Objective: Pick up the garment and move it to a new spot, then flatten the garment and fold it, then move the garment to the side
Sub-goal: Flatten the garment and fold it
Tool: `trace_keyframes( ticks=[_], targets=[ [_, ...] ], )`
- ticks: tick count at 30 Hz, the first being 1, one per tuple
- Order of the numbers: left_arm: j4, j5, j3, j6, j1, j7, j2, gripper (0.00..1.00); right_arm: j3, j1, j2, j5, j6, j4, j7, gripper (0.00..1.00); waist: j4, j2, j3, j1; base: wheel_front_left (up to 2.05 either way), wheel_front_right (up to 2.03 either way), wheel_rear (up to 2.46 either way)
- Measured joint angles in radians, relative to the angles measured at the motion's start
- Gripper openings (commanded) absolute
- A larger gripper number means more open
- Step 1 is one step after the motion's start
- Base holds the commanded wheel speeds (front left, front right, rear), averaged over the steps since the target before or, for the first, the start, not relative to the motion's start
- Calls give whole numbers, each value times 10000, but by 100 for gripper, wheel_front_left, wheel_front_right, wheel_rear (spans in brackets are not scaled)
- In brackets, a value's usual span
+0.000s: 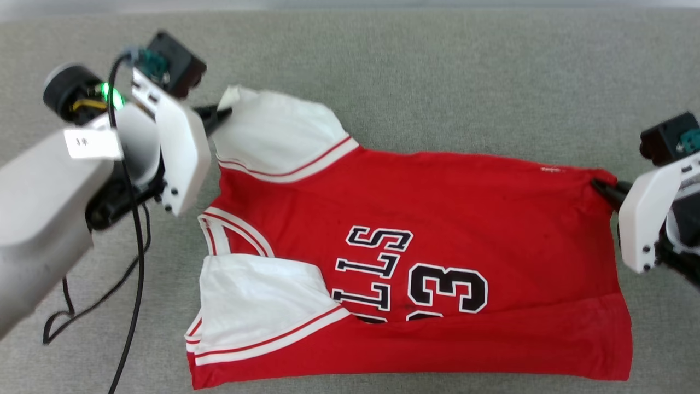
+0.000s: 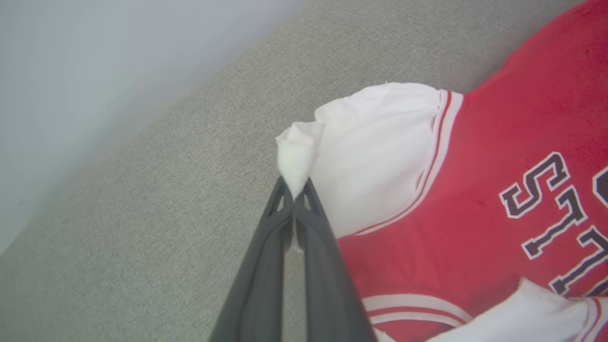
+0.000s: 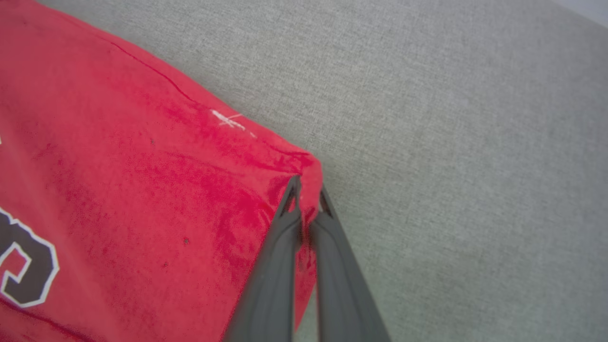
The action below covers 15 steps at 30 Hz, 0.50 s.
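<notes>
The garment (image 1: 437, 219), a red jersey with white sleeves, striped trim and black "33" lettering, is spread on the grey fabric surface, collar to the left, its near edge doubled over the print. My left gripper (image 1: 221, 115) is shut on the tip of the far white sleeve (image 2: 297, 156), and its fingers (image 2: 280, 223) pinch the bunched cloth. My right gripper (image 1: 601, 189) is shut on the far hem corner (image 3: 304, 166) of the red body, cloth pinched between both fingers (image 3: 285, 228). The garment (image 3: 118, 190) stretches between the two grips.
A grey woven surface (image 1: 437, 82) lies under everything, with open room beyond the garment's far edge. A black cable (image 1: 131, 257) hangs from my left arm over the surface at the left. A pale wall (image 2: 95, 71) borders the surface.
</notes>
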Motion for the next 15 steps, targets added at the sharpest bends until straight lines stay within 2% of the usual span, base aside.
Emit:
trace_keyframes(
  ticks=[6, 15],
  targets=[
    [-861, -176, -178, 539, 1286, -443, 510, 0, -127, 1077, -105, 165, 0, -230, -479, 0, 103, 0, -664, 0, 0, 0, 0],
    [-2316, -637, -405, 1599, 3486, -1041, 1467, 0, -397, 2965, -186, 428, 0, -997, -953, 0, 153, 0, -1476, 0, 0, 0, 0]
  ],
)
